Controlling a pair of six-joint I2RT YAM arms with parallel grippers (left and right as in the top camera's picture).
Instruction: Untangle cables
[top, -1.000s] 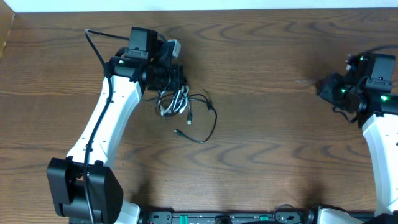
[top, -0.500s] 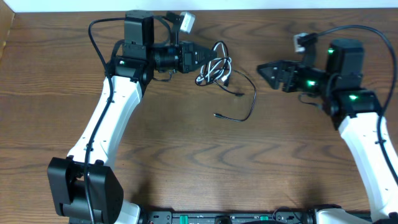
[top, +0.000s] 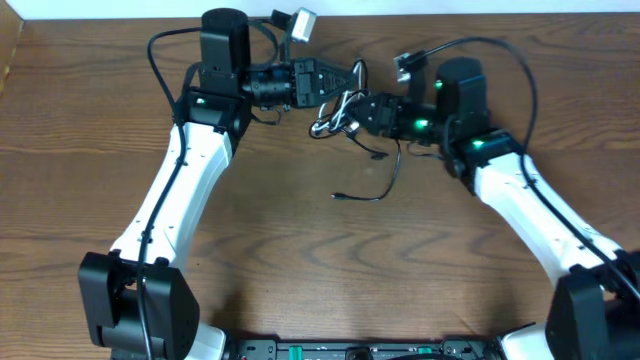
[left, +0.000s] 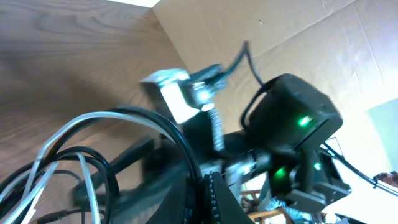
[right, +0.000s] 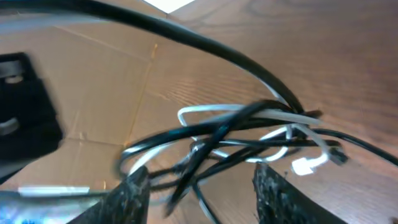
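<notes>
The tangled black and white cables (top: 338, 112) hang in a small bundle from my left gripper (top: 345, 82), which is shut on a black strand (left: 177, 140). A white cord (left: 65, 134) loops beside that strand in the left wrist view. A loose black tail (top: 385, 180) trails down to a plug end above the table. My right gripper (top: 363, 110) is open right at the bundle. In the right wrist view the crossed black and white cords (right: 249, 127) lie just ahead of its spread fingers (right: 202, 193).
The wooden table (top: 300, 270) spreads below and in front of both arms. Cardboard walls stand at the table's left and right sides. Both arms meet at the back middle, with their own thick black wires looping above them.
My left gripper carried the bundle up and right from the table. My right arm swung left from the far right until its open jaws reached the bundle.
</notes>
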